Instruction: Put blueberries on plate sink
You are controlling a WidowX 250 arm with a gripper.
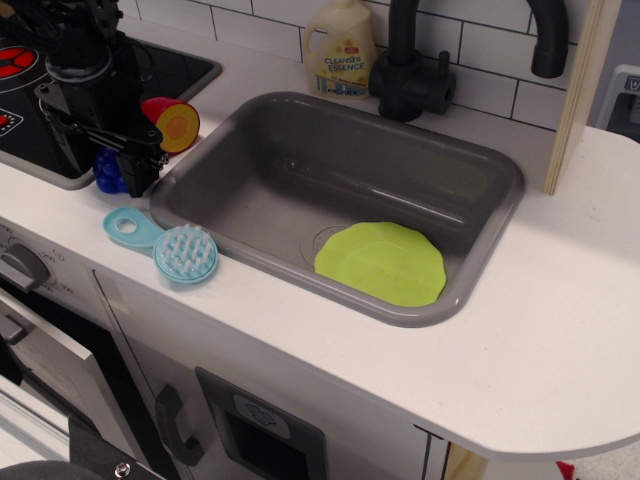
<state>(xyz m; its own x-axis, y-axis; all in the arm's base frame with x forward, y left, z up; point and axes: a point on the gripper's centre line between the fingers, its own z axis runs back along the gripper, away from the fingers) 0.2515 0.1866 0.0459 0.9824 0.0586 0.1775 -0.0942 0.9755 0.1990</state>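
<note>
Glossy blue blueberries [109,172] sit left of the smooth grey sink [480,160], mostly hidden by the black gripper [122,168]; its grip I cannot tell. The wavy-edged lime plate [381,262] lies flat in the sink's near right, set in a white counter [560,340] before white tiles [480,60].

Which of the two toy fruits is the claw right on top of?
The dark-blue blueberries: the claw covers much of them, while the red-and-yellow halved fruit lies clear behind it.

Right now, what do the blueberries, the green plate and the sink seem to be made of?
The blueberries: probably glossy hard plastic; the dark-blue lumps catch small highlights, though the gripper hides most of them.
The plate: seemingly matte or slightly satin lime-green plastic, thin with a wavy edge.
The sink: likely moulded grey plastic, smooth with soft sheen and rounded corners.
</note>
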